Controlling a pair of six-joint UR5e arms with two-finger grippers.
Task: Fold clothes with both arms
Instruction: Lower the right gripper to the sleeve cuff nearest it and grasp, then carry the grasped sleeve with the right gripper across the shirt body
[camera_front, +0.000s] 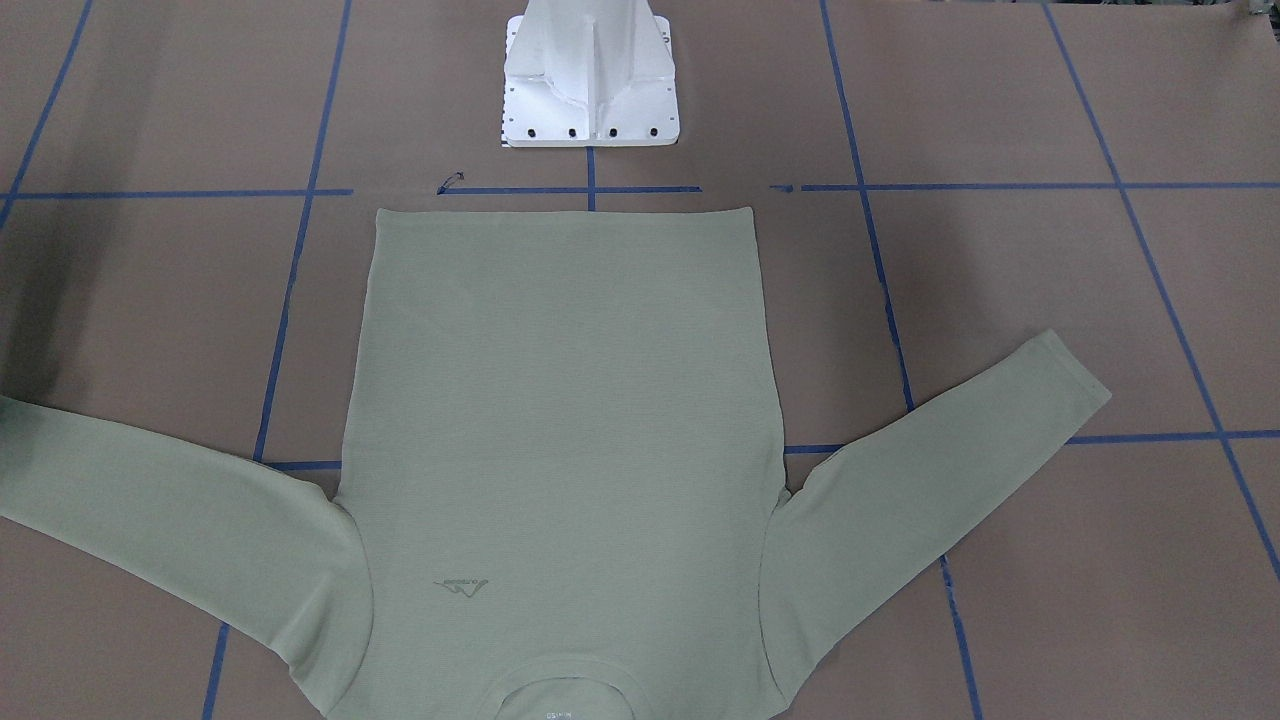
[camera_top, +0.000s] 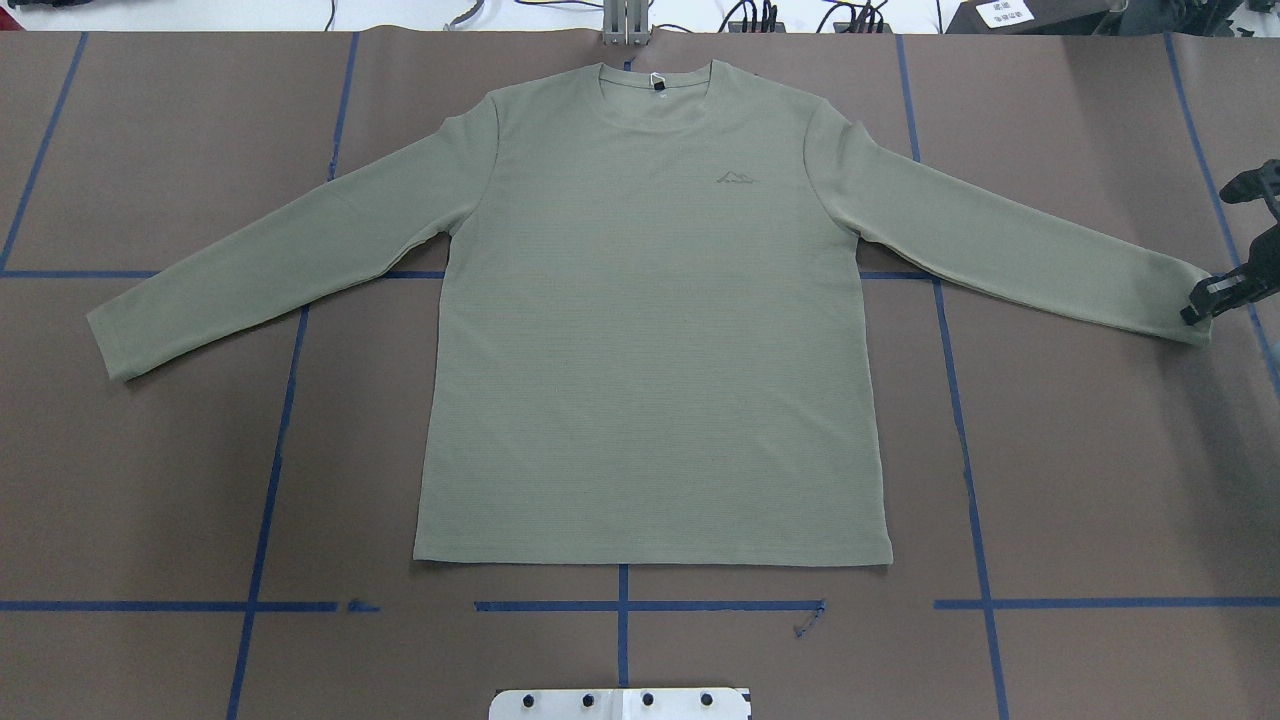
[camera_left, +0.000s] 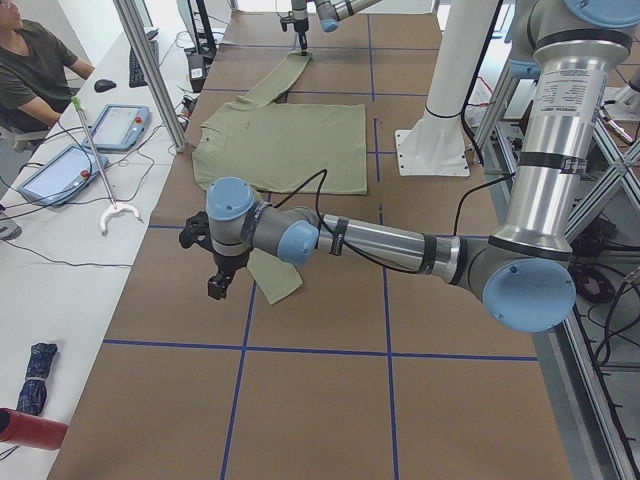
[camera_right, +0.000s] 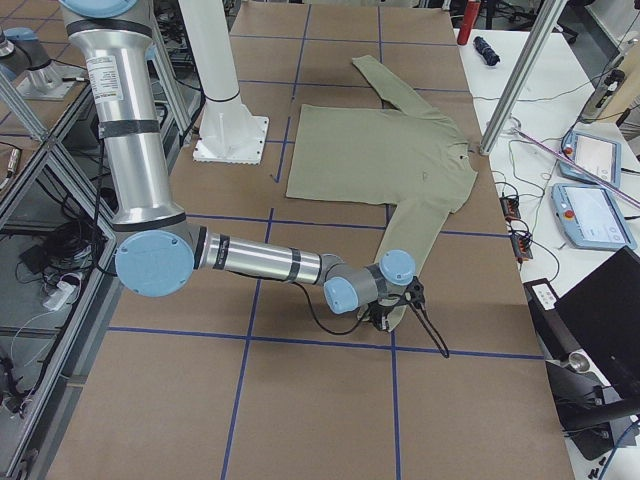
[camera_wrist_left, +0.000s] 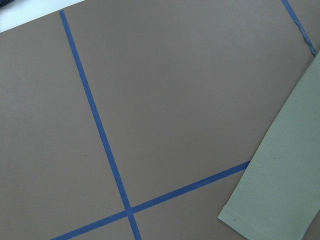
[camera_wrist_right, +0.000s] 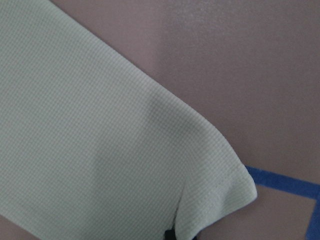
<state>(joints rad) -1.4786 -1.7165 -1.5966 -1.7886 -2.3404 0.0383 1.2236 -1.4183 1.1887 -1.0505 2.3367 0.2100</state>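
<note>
The green shirt (camera_top: 650, 320) is lying flat and face up in the middle of the brown table (camera_top: 1100, 480). Its round neck is pointing away from the robot. Its bottom edge is lying close to the white base (camera_front: 590, 90). A small grey logo (camera_top: 737, 178) is showing on the chest, and a little black and white tag (camera_top: 660, 85) is sitting inside the neck. Both sleeves are spreading out to the sides and slanting a bit toward the robot.

The right sleeve (camera_top: 1010, 250) is ending well short of the table's edge. The right gripper (camera_right: 390, 315) is pointing down at the very end of this sleeve. In the right wrist view one black fingertip (camera_wrist_right: 170, 235) is touching the corner of the cuff, and the cuff is curling up a little there. The fingers are closing on the cloth.

The left sleeve (camera_top: 280, 240) is lying flat. The left gripper (camera_left: 217, 285) is hanging over the table near the end of this sleeve. Its fingers are spread.

Blue tape lines (camera_top: 620, 605) are crossing the table in big squares. A person (camera_left: 30, 70) is sitting at a white desk beside the table.
</note>
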